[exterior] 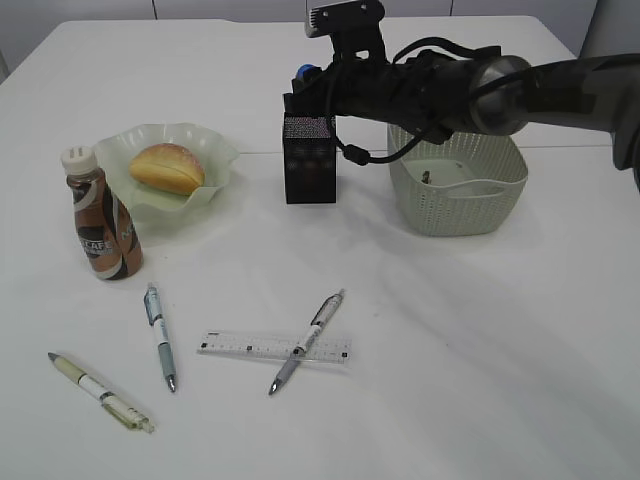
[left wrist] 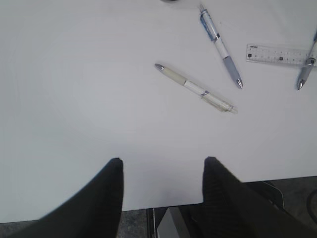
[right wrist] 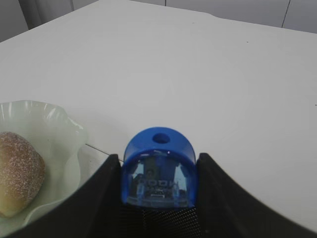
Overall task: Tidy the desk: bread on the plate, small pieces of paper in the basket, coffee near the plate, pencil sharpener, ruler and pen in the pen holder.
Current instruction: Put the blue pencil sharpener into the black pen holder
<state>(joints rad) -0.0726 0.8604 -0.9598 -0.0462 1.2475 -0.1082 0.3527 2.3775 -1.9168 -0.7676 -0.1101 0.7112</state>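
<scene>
The desk point(exterior: 480, 330) reads, from the left, as half tidied. 1 coffee bottle point(exterior: 100, 215) stands upright just beside the plate point(exterior: 215, 150), and 1 bread bun point(exterior: 166, 167) lies in that plate — both seem already where the task wants them. In front lie 3 pens: a cream one point(exterior: 100, 391) nearest the left edge, a blue-trimmed one point(exterior: 160, 336) next, and a grey one point(exterior: 307, 341) lying across the 1 clear ruler point(exterior: 240, 346); all 4 look like they are waiting for the pen holder point(exterior: 309, 165). Above that black mesh box the right gripper point(right wrist: 158, 171) has 1 blue pencil sharpener point(right wrist: 159, 168) between its half-spread jaws, seemingly poised to drop it in; whether the fingers press it firmly or are letting go I cannot tell. Farthest right, 1 basket point(exterior: 458, 195) holds something small and dark, too unclear to name. The left gripper point(left wrist: 162, 171) hangs over the near desk edge, jaws apart — nothing between them.
</scene>
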